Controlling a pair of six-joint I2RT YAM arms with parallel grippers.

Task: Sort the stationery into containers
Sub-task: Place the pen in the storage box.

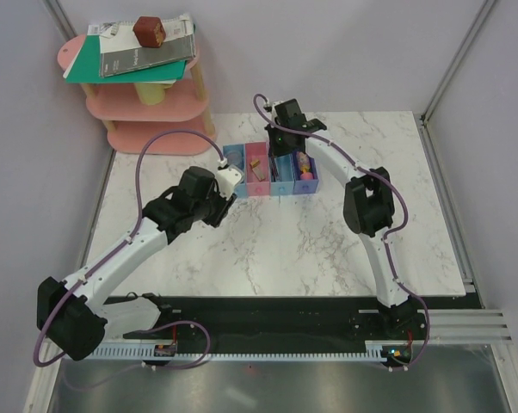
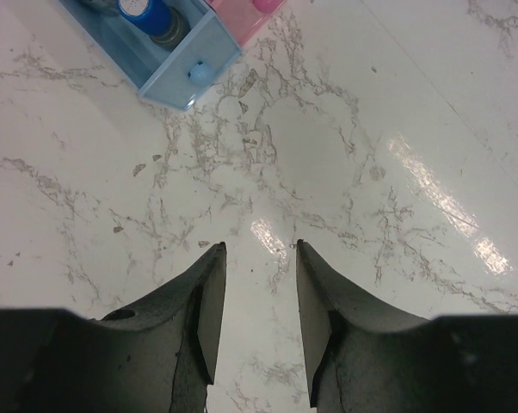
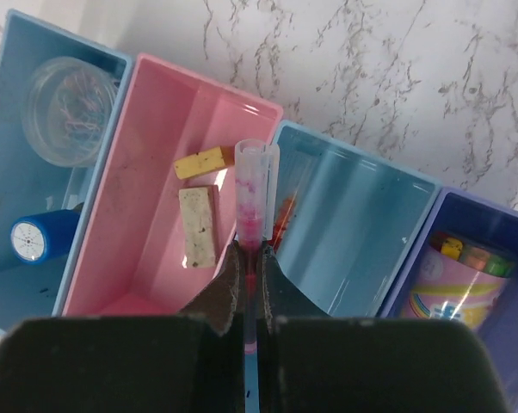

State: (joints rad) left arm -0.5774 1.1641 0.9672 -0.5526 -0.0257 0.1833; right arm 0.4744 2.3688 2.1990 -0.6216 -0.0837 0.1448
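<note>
right tool (image 3: 252, 252) pinches a red pen (image 3: 253, 191); left tool (image 2: 260, 246) half-open, empty

Overhead camera looks down on the whole table (image 1: 285, 249); both wrist cameras hover close, apparently sharing the light-blue bin (image 2: 169, 73)

bins (image 3: 130, 258) light blue, pink, blue, purple | pen (image 3: 252, 185) red | table (image 3: 371, 69) grey-veined white

White marble table (image 1: 285, 249) here, with a row of four joined bins (image 1: 280, 190) near the far edge and a pink shelf (image 1: 156, 138) at the far-left corner.
</note>
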